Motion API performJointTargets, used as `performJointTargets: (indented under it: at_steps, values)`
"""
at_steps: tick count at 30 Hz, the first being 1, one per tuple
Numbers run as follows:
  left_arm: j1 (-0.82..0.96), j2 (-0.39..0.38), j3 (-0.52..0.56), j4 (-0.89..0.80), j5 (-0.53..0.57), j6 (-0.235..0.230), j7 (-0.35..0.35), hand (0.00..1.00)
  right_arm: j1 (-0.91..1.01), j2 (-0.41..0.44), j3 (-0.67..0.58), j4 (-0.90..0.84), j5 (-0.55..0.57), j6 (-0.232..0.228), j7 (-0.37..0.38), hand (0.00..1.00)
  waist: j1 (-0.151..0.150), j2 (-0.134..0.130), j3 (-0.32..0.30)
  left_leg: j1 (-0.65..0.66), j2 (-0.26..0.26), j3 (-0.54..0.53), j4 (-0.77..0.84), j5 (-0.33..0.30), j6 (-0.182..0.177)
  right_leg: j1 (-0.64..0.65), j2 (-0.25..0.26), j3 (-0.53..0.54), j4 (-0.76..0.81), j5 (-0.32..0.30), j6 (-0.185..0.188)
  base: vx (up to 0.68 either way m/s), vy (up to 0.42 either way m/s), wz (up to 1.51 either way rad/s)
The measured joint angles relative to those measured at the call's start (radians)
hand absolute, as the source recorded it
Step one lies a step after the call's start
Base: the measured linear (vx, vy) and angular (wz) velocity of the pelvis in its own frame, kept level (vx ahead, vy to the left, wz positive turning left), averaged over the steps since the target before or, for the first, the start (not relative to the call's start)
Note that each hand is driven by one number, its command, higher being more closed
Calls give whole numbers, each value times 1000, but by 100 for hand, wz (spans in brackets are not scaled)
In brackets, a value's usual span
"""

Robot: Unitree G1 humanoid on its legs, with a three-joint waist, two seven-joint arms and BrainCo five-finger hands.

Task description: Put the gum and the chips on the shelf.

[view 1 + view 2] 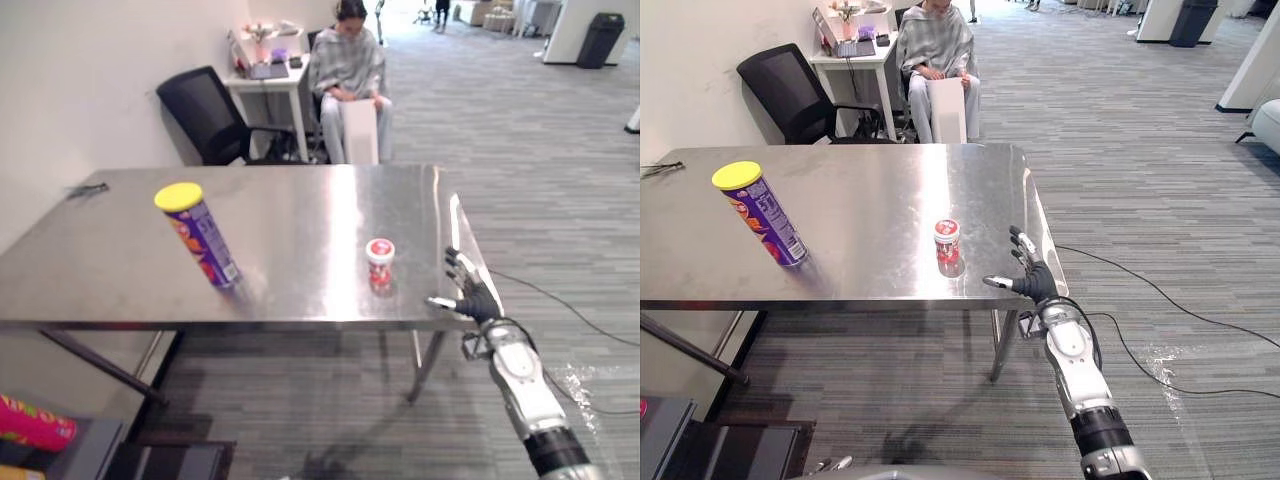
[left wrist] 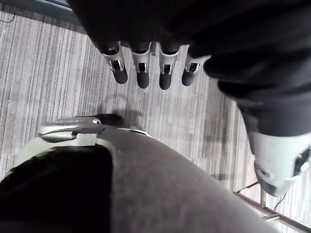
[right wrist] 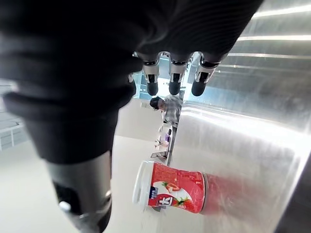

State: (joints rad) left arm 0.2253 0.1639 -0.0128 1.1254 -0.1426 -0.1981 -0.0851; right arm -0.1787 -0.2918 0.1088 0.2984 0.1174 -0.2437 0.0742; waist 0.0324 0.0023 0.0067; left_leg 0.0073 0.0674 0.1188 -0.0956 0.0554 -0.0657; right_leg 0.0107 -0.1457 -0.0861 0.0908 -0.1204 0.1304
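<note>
Your right hand (image 1: 470, 292) is nearest, hovering at the near right corner of the table (image 1: 300, 200) with its fingers spread straight and the thumb out to the left, holding nothing. Your left hand (image 2: 142, 73) hangs over the floor, fingers relaxed and empty. The steel table runs away to the left of the right hand. The chips can (image 1: 200, 236), purple with a yellow lid, stands on it well off to that hand's left. The gum tub (image 1: 380, 262), red with a white cap, stands upright on the table much closer, a little to the left of the thumb and apart from it. Nothing is picked up yet, so I judge you are on the first step, the reach for the gum. The next move calls for sliding the open hand left until the tub sits between thumb and fingers, then closing gently round its body so that it does not tip.
</note>
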Motion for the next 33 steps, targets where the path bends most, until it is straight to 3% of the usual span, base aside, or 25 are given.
performJointTargets:
  at_steps: [6, 22, 27, 28, 33]
  values:
    - [-13, 6, -22, -22, -1, 5, 2, 0, -138, 5, 51, 105, 1, 24, -9, 0, 11, 1, 39, -1, -1, -20, 0, 0, 0, 15, 1, -21, -1, 0, 0, 52, -6, 11]
    - [-42, 5, -28, -53, -12, 5, 13, 0, -326, 36, 96, 184, 2, 44, -43, 0, 37, 8, 130, -49, -14, -57, 1, 16, 7, -30, -14, -56, 35, -14, 1, -16, 5, 7]
    - [-62, 6, -28, -63, -12, 5, 19, 0, -379, 35, 93, 190, 3, 48, -52, 0, 45, 9, 156, -98, -11, -75, 65, -5, 3, -40, -13, -72, 39, -14, 1, 14, -2, 10]
    - [-64, 5, -28, -64, -12, 5, 20, 0, -382, 35, 93, 190, 3, 49, -53, 100, 50, 10, 158, -99, -11, -75, 65, -5, 3, -41, -13, -71, 40, -14, 1, 0, 0, 0]
    - [-65, 5, -28, -71, -12, 5, 22, 0, -390, 37, 93, 192, 3, 56, -71, 100, 54, 12, 160, -109, -11, -74, 72, -8, 3, -50, -14, -70, 45, -14, 1, -4, 1, -1]
